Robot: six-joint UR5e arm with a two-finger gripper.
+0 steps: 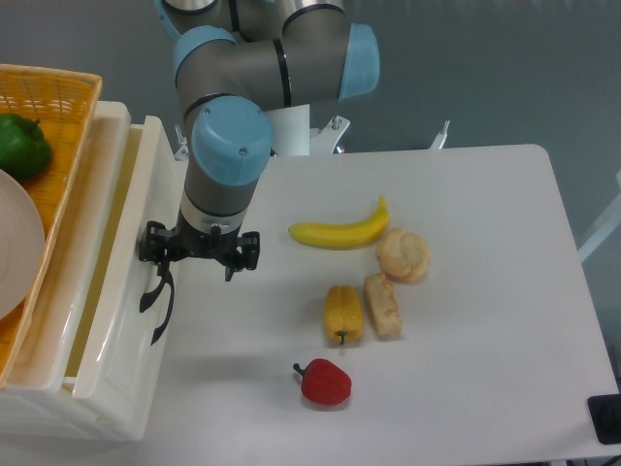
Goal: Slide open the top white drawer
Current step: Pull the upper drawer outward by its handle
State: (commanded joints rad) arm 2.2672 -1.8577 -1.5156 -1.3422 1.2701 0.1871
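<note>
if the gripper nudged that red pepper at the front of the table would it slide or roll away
The red pepper looks rounded and glossy, so a nudge would probably make it wobble or roll rather than slide cleanly. Its lobed shape and dark stem would likely stop it after a short, uneven roll. It lies apart from the yellow pepper, so it has room to wander.

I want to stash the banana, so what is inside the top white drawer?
The top white drawer shows only a narrow gap of empty-looking pale interior; the cabinet covers the rest.
</note>
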